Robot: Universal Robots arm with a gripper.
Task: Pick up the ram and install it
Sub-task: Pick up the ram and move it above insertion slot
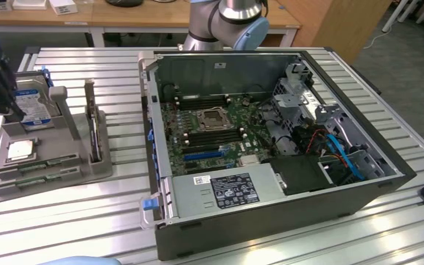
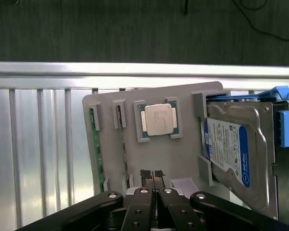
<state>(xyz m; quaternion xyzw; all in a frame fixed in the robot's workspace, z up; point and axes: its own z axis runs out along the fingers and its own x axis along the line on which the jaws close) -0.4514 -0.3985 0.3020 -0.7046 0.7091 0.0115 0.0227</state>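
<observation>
— Where's the ram (image 2: 97, 149), then?

— In that grey holder (image 1: 101, 160) on the worktop (image 1: 86, 221), over at the exterior view's left and well apart from the open computer case (image 1: 388, 182). There are two green sticks, each standing on edge in its own narrow slot. The second stick (image 2: 122, 139) is just beside the first. The CPU chip (image 2: 158, 119) lies in its pocket next to them, and the hard drive (image 2: 231, 154) is propped at the far side of the same holder.

— And the arm?

— It hangs above the holder. The jaws are pressed together with nothing between them. From the wrist view their tips are over the bare grey patch below the CPU chip, between the sticks and the hard drive. They don't seem to touch anything.

— How would a stick like that handle, do you reckon?

— Light, I'd say. It's thin and stiff, but not something you'd want to bend or twist, and the little chips on its faces look easy to knock. The board is smooth, so a weak pinch might let it slide.

— So where would you take hold?

— Across the two flat faces, along the exposed upper edge and about halfway down its length. That way it should lift level. Held near one end, I'd expect it to tilt and bind in the slot.
</observation>
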